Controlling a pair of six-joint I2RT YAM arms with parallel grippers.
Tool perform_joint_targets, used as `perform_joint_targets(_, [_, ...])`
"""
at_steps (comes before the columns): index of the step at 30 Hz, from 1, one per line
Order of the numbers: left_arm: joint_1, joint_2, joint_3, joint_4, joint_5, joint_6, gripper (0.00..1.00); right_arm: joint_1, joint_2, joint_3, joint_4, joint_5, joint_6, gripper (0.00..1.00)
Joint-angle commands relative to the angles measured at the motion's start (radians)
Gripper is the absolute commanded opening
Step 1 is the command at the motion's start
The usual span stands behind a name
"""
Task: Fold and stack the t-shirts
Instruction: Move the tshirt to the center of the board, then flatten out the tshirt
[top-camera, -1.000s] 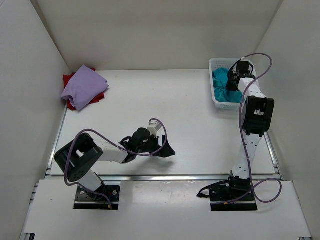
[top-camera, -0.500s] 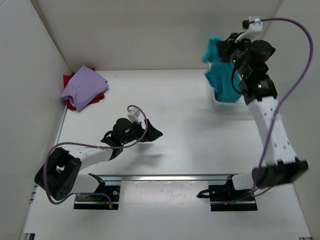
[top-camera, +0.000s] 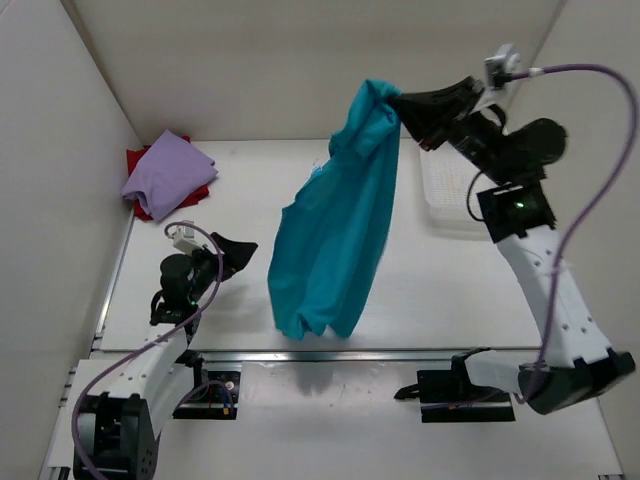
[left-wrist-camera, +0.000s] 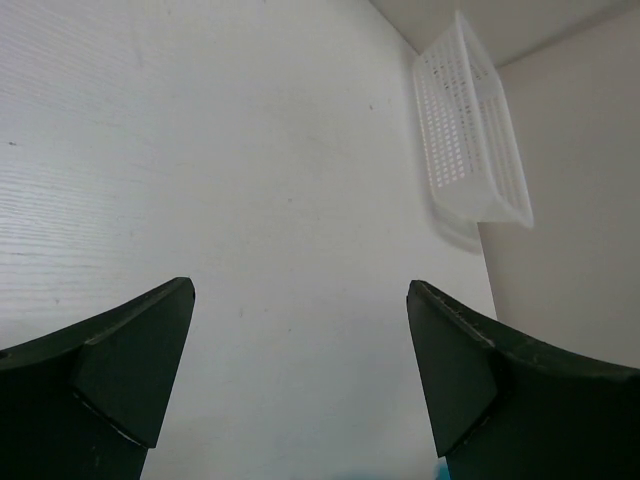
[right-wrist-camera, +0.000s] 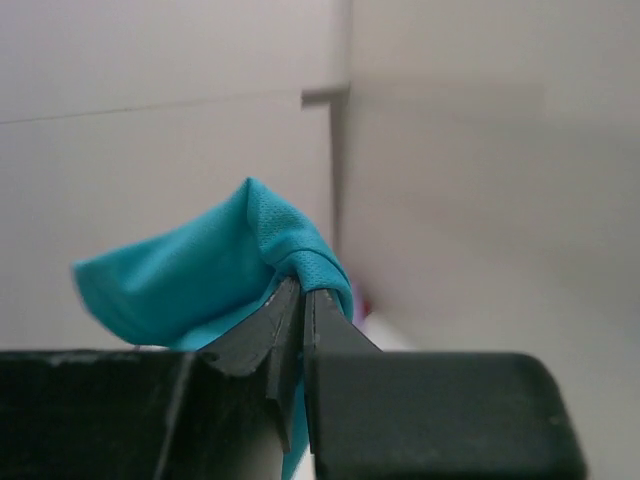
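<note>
Now right tool (top-camera: 403, 105) clenched on teal t-shirt (top-camera: 335, 230), hanging aloft; left tool (top-camera: 242, 250) spread wide, holding nothing.

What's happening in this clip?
The right end effector is shut on an edge of the teal t-shirt, holding it high so it hangs loose over the middle of the table. The left end effector is open and holds nothing, low over the table's left side. The lavender t-shirt lies on the red t-shirt in the far left corner. The white basket sits far right.
</note>
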Motion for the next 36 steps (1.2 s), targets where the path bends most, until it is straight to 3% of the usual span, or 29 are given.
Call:
perform_joint_targets(1, [0.015,-0.067,0.002,-0.081,-0.002,0.016,0.99,-0.12,0.104,-0.26,0.295,-0.273,0.332,0.0])
perform_joint_targets(3, [-0.015,-0.039,0.013,-0.098,0.001,0.039,0.99,-0.121,0.153,-0.328,0.31,-0.278,0.322,0.0])
perform_joint_targets(6, [-0.057,-0.002,0.032,-0.115,-0.04,0.066,0.99,-0.114,0.301,-0.324,0.184,-0.173,0.219,0.05])
perform_joint_targets(9, [-0.093,0.012,0.05,-0.124,-0.067,0.097,0.98,-0.138,0.509,-0.082,-0.089,-0.114,0.119,0.25])
perform_joint_targets(11, [-0.153,0.015,0.082,-0.151,-0.132,0.131,0.98,-0.128,0.601,0.114,-0.338,-0.007,0.052,0.44])
perform_joint_targets(13, [-0.198,0.019,0.104,-0.191,-0.171,0.175,0.99,-0.089,0.586,0.141,-0.414,0.098,0.001,0.49])
perform_joint_targets(14, [-0.221,0.027,0.116,-0.21,-0.188,0.188,0.98,-0.052,0.551,0.094,-0.424,0.186,-0.034,0.47])
perform_joint_targets(15, [-0.224,0.038,0.119,-0.23,-0.182,0.207,0.98,-0.009,0.487,0.01,-0.41,0.244,-0.055,0.32])
perform_joint_targets(16, [-0.216,0.035,0.115,-0.237,-0.173,0.212,0.99,0.016,0.457,-0.044,-0.392,0.269,-0.066,0.26])
perform_joint_targets(17, [-0.201,0.047,0.092,-0.236,-0.148,0.212,0.97,0.07,0.392,-0.152,-0.357,0.271,-0.063,0.13])
perform_joint_targets(18, [-0.17,0.051,0.073,-0.233,-0.11,0.214,0.83,0.133,0.339,-0.262,-0.318,0.303,-0.063,0.0])
perform_joint_targets(20, [-0.112,0.061,0.036,-0.221,-0.07,0.18,0.45,0.23,0.262,-0.432,-0.258,0.352,-0.054,0.0])
perform_joint_targets(22, [-0.065,0.061,0.006,-0.216,-0.062,0.163,0.32,0.377,0.2,-0.612,-0.188,0.349,-0.048,0.0])
perform_joint_targets(24, [-0.052,0.067,0.006,-0.225,-0.079,0.159,0.33,0.468,0.204,-0.671,-0.189,0.346,-0.018,0.03])
perform_joint_targets(26, [-0.04,0.073,0.003,-0.219,-0.083,0.151,0.38,0.566,0.239,-0.692,-0.182,0.29,0.001,0.13])
perform_joint_targets(30, [-0.011,0.125,0.009,-0.225,-0.018,0.156,0.39,0.599,0.336,-0.713,-0.106,0.139,0.055,0.29])
perform_joint_targets(36, [-0.103,0.101,0.0,-0.292,-0.039,0.185,0.37,0.625,0.475,-0.597,-0.166,0.061,0.006,0.46])
